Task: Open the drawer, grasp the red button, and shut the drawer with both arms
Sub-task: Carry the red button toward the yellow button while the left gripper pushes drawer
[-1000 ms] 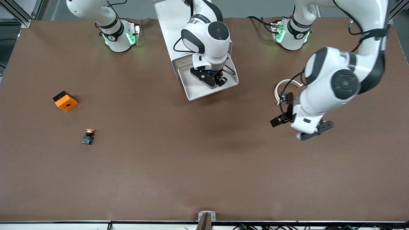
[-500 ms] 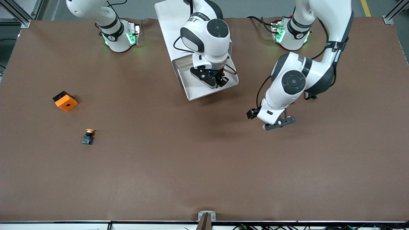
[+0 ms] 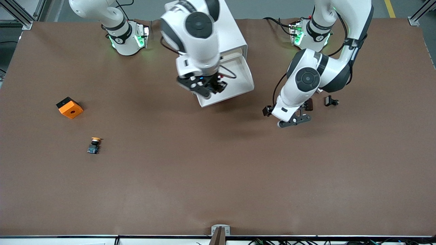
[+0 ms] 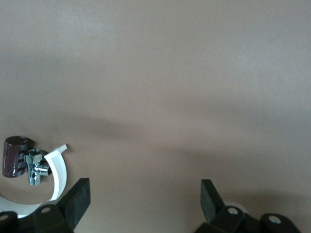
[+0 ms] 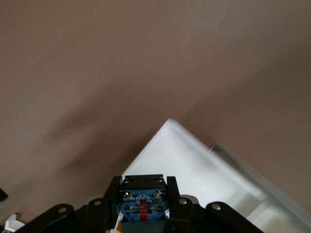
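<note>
I count two white jointed robot arms (image 3: 201, 37) (image 3: 318, 73), one white boxy cabinet (image 3: 230, 37) with one pulled-out white tray drawer (image 3: 238, 85), two small push buttons (image 3: 94, 145) (image 5: 142, 204), one orange cube with a hole (image 3: 69, 107), and one curved white plastic piece (image 4: 57, 170).

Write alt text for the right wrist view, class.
The right gripper holds a button with a blue and black body, jaws shut on it, above a corner of the open white drawer. Brown table fills the rest.
</note>
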